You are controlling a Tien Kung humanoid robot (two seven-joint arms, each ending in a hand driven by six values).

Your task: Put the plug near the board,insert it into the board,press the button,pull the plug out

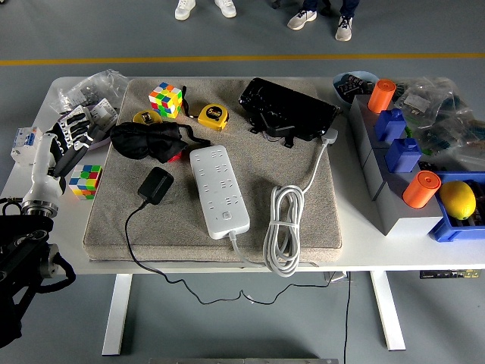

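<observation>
A white power strip [220, 190] lies lengthwise on the grey mat [303, 220], its round button near its front end. Left of it rests a black plug adapter [154, 184], with its thin black cord running off the mat's front edge. My left hand [70, 133] hovers over the table's left edge, well left of the plug, fingers spread and holding nothing. The right arm does not show.
A black eye mask [145, 140], two colour cubes [166, 99] [85, 180], a yellow tape measure [213, 115] and a black case [288, 112] lie around. A coiled white cable [283, 231] sits right of the strip. Grey and blue bins [394, 174] line the right side.
</observation>
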